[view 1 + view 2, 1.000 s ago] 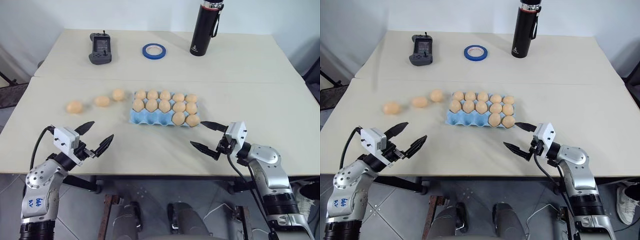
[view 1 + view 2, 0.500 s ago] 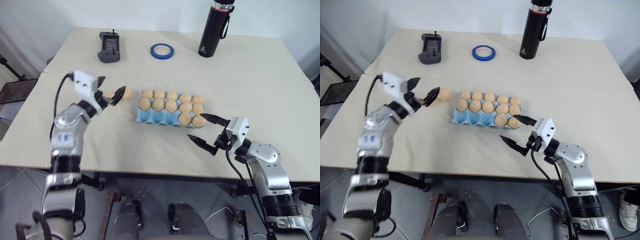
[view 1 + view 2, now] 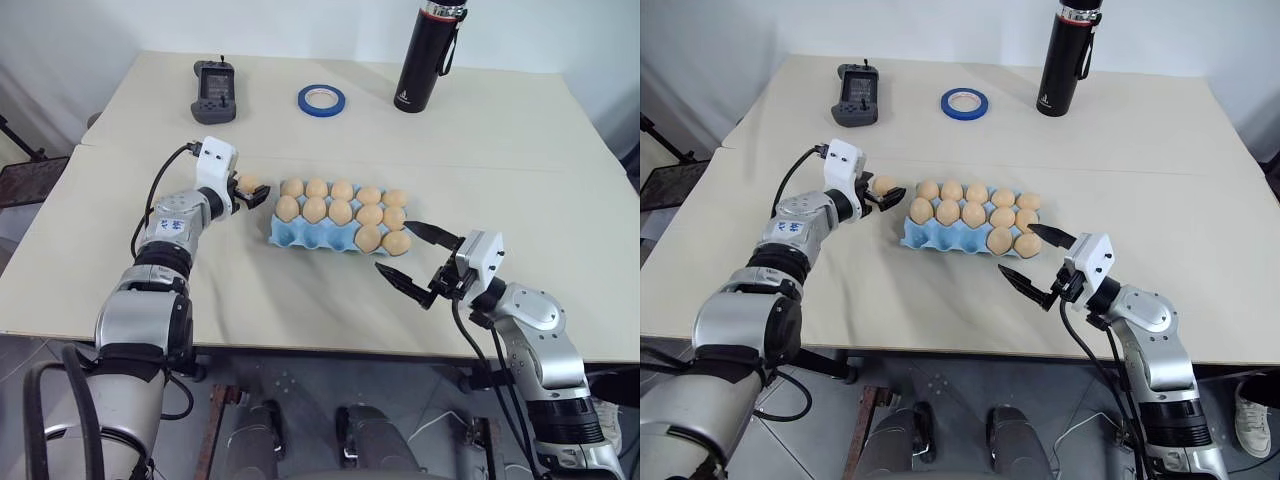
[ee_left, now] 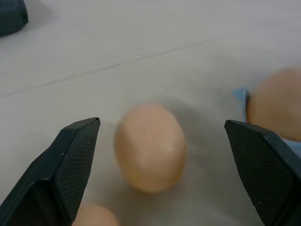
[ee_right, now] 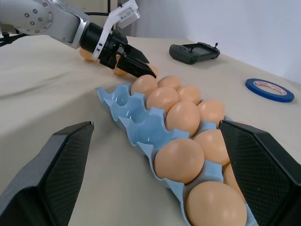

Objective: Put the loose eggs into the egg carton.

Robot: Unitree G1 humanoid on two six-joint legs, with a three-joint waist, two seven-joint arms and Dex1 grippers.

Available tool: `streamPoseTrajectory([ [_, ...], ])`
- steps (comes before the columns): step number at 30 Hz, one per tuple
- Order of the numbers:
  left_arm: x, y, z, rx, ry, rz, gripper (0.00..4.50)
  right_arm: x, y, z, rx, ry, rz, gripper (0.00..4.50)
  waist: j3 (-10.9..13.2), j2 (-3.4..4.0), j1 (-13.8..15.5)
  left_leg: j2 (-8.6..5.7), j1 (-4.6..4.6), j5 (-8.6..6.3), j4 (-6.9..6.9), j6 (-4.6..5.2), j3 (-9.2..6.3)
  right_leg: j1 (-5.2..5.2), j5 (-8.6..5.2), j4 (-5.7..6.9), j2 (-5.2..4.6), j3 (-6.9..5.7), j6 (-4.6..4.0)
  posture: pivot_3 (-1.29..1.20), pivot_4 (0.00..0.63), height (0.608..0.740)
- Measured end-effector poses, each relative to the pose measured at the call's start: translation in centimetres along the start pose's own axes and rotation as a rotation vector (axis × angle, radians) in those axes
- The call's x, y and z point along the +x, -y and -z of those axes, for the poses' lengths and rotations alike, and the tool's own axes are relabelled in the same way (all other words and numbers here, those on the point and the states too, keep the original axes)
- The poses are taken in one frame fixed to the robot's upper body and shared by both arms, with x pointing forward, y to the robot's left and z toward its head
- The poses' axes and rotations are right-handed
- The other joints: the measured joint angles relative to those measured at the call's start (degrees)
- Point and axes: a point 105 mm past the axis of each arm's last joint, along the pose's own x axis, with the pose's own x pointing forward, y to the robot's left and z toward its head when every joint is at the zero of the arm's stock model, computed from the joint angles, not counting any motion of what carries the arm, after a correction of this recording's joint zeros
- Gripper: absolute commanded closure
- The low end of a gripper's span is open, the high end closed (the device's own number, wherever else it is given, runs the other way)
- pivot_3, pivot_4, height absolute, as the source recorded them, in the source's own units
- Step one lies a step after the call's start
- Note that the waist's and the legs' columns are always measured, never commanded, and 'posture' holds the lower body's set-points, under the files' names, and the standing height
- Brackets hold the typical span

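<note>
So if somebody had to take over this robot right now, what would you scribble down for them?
Left gripper: fingers open, astride the loose egg nearest the egg carton, not yet closed on it.
Right gripper: open, empty, hovering at the carton's near right corner.
Carton: twelve eggs seated, three cups in the near row unfilled.
Another loose egg lies beside the left gripper's finger; a third can't be made out.
Left to do: grasp each loose egg and set it in the free cups.
</note>
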Motion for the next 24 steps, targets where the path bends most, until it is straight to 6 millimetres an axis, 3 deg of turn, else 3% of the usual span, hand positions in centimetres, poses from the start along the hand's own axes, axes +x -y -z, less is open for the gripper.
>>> streamPoseTrajectory([
  [2, 0.0, -0.1, 0.0, -0.005, -0.008, -0.008, 0.57, 0.0, 0.0, -0.1, -0.003, 0.003, 0.004, 0.00, 0.00, 0.00, 0.00, 0.00, 0.00, -0.01, 0.01, -0.02, -0.02, 0.00, 0.00, 0.04, 0.00, -0.01, 0.00, 0.00, 0.150, 0.740],
  [10, 0.2, 0.1, 0.2, -0.012, -0.038, -0.010, 2.92, 0.2, -0.1, -0.3, 0.003, 0.014, 0.003, 0.00, 0.00, 0.00, 0.05, 0.00, 0.00, 0.03, 0.05, 0.03, -0.02, 0.00, 0.00, 0.08, 0.01, -0.03, 0.00, 0.00, 0.150, 0.740],
  [12, 0.2, 0.0, 0.3, -0.018, -0.041, -0.013, 3.23, 0.2, -0.2, -0.4, 0.007, 0.020, 0.000, 0.00, 0.00, 0.00, 0.03, 0.00, 0.00, 0.03, 0.07, 0.03, -0.03, 0.00, 0.00, 0.10, 0.01, -0.03, 0.00, 0.00, 0.150, 0.740],
  [19, 0.1, 0.2, -0.5, -0.005, 0.009, 0.032, 3.32, 0.3, -0.2, -0.5, 0.010, 0.020, -0.003, 0.00, 0.01, -0.03, 0.08, 0.00, -0.01, 0.03, 0.09, 0.02, -0.03, 0.00, 0.00, 0.12, 0.01, -0.07, 0.00, 0.00, 0.150, 0.740],
  [24, -0.9, 1.3, -4.3, 0.054, 0.177, 0.207, 3.32, 0.3, -0.2, -0.4, 0.015, 0.016, -0.004, 0.00, 0.02, -0.03, 0.12, 0.01, -0.03, 0.04, 0.09, 0.03, 0.02, -0.01, 0.00, 0.11, 0.04, -0.22, 0.00, 0.00, 0.150, 0.740],
])
